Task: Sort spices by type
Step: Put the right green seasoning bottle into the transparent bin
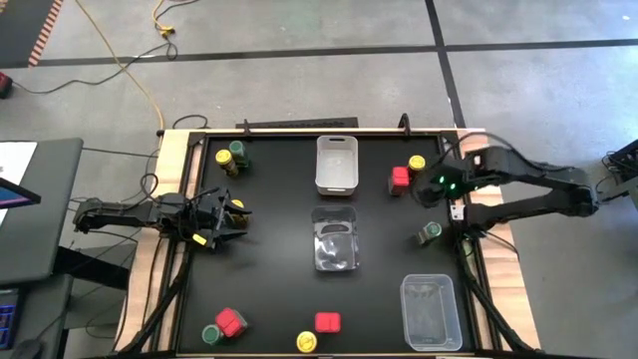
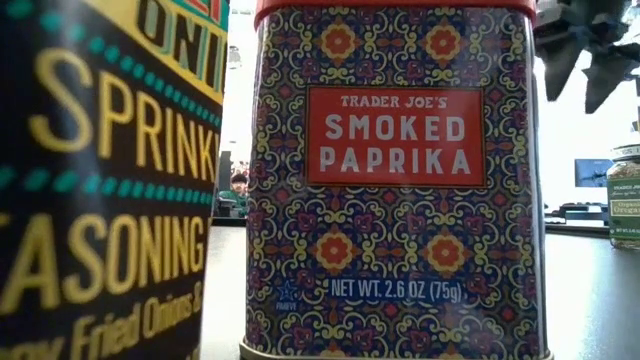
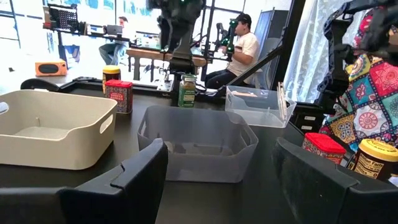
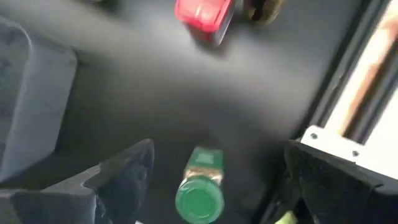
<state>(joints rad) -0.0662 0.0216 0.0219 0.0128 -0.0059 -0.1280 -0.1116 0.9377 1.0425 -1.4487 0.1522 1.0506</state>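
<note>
Black covers the bench (image 1: 269,249), and in the high view the left tool (image 1: 221,221) sits at the frame's left edge of it, about mid-height, its fingers (image 3: 134,180) parted with nothing between them and a yellow-lidded jar (image 1: 237,208) just beside it. Toward the upper left stand a green-lidded jar (image 1: 237,150) and another yellow-lidded one (image 1: 224,159), touching. At the lower left a green-lidded jar (image 1: 211,335) stands against a red square-topped tin (image 1: 231,322); further right along the bottom edge are a yellow lid (image 1: 306,342) and a red tin (image 1: 327,322), close together. In the middle column a white bin (image 1: 337,164) lies at the top and a clear bin (image 1: 335,239) just below it. Right of the white bin a red tin (image 1: 401,179) and a yellow-lidded jar (image 1: 416,163) stand close together. The right tool (image 1: 439,189) hangs at the upper right, its fingers (image 4: 124,171) spread wide and holding nothing; in its wrist view a green-lidded jar (image 4: 200,193) stands on the bench below the gap between them, the same jar seen in the high view just below the tool (image 1: 430,233). A second clear bin (image 1: 431,311) lies at the lower right. In the low view a smoked paprika tin (image 2: 395,180) fills the middle of the frame.
</note>
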